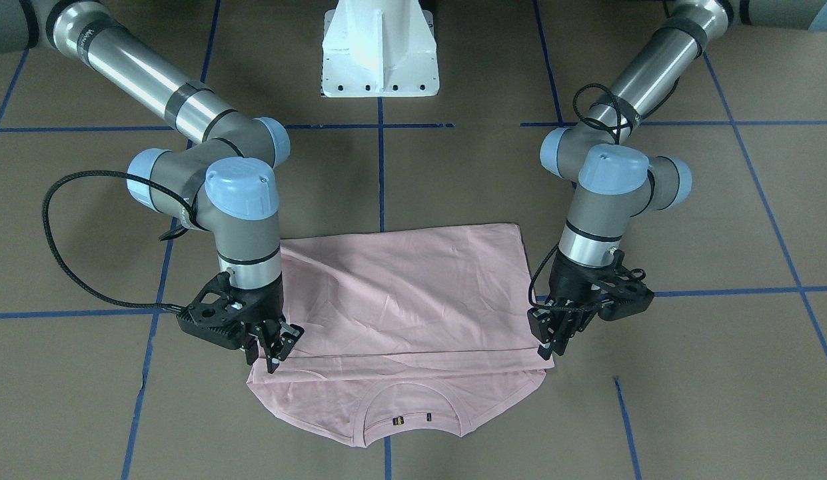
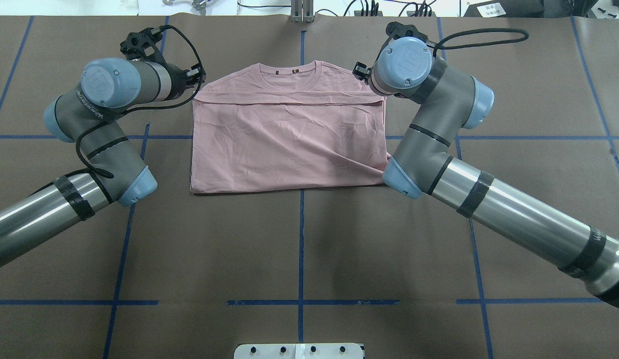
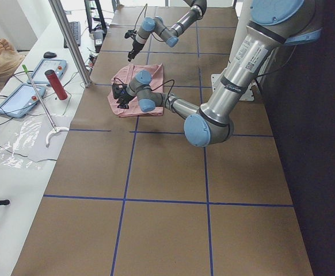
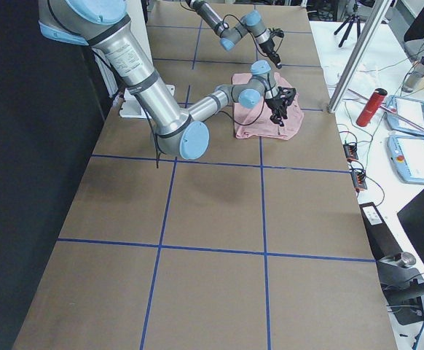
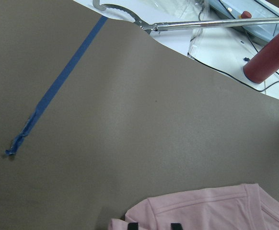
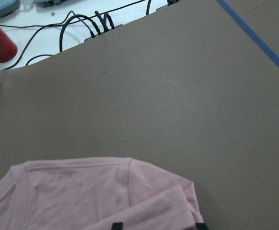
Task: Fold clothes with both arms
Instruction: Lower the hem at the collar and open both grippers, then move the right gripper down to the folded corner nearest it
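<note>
Pink cotton lies flat on the middle of the desk [image 2: 299, 239]. The shirt [image 2: 284, 144] has its lower half folded up over the chest, and the folded edge stops just short of the collar [image 1: 413, 413], which points to the far side, away from the robot. The left tool [image 1: 552, 343] sits at the left corner of that edge, and the right tool [image 1: 278, 348] sits at the right corner.

In both wrist views the fingertips [image 5: 132, 225] [image 6: 116, 225] stand apart over the cloth with nothing pinched. I read both tools as open and empty.

The fold looks laid, so your job is probably a clean let-go. Lift both tools straight up together, because a sideways pull could drag the top layer off the shoulders. That layer shows slanting wrinkles, worse on the right. Smooth them before the next fold if you can.
</note>
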